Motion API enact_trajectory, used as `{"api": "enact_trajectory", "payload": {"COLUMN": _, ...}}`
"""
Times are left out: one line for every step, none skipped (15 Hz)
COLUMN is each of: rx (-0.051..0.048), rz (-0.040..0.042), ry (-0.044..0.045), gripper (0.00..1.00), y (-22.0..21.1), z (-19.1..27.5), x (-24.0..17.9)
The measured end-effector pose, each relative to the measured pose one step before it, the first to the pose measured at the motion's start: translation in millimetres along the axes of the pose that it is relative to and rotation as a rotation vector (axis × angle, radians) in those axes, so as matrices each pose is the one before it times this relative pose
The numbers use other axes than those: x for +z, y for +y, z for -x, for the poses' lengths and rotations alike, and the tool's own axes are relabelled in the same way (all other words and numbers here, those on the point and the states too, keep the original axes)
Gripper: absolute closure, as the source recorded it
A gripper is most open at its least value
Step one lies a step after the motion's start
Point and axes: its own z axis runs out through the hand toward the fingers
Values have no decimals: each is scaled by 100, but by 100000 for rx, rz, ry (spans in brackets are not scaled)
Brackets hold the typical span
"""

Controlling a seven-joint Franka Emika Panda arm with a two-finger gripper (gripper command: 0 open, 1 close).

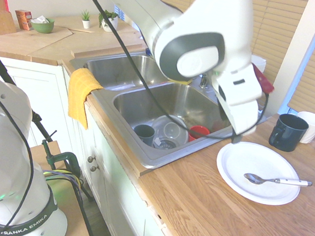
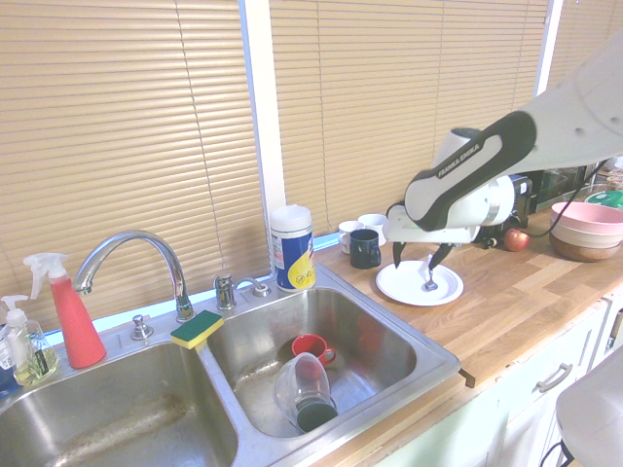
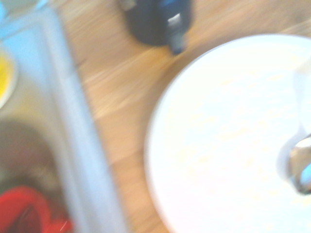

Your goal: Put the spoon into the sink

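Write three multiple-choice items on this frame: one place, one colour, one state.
1. Where is the spoon?
A) in the sink
B) on the white plate
C) inside a mug

2. What colour is the cup nearest the faucet in the right-hand basin of the second exterior view?
A) red
B) yellow
C) white

3. How does the gripper stand?
A) shut on the spoon
B) shut, empty
C) open, empty

Key:
1 B: its bowl and handle lie across the plate.
2 A: its red body shows there.
3 C: its fingers are spread, nothing between them.
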Motion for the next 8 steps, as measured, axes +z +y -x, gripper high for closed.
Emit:
{"api": "enact_trajectory", "payload": {"rx": 3501, "rz": 492, "ry": 115, "gripper": 0, "y": 240, "z": -1107, "x": 1411}}
{"api": "enact_trajectory", "payload": {"rx": 3776, "rz": 730, "ry": -271, "gripper": 0, "y": 99, "z": -1198, "x": 1283}}
{"api": "enact_trajectory", "payload": {"rx": 3718, "rz": 859, "ry": -620, "gripper": 0, "y": -39, "z": -1254, "x": 1132}}
{"api": "enact_trajectory", "payload": {"rx": 2936, "rz": 346, "ry": -660, "gripper": 0, "y": -74, "z": -1388, "x": 935}}
{"api": "enact_trajectory", "payload": {"rx": 2227, "rz": -374, "ry": -408, "gripper": 0, "y": -131, "z": -1454, "x": 639}}
{"api": "enact_trajectory", "payload": {"rx": 1799, "rz": -787, "ry": 94, "gripper": 0, "y": -139, "z": -1323, "x": 258}}
{"api": "enact_trajectory", "payload": {"rx": 1673, "rz": -922, "ry": 234, "gripper": 0, "y": -171, "z": -1142, "x": 64}}
{"api": "enact_trajectory", "payload": {"rx": 1424, "rz": -767, "ry": 412, "gripper": 0, "y": -222, "z": -874, "x": -1}}
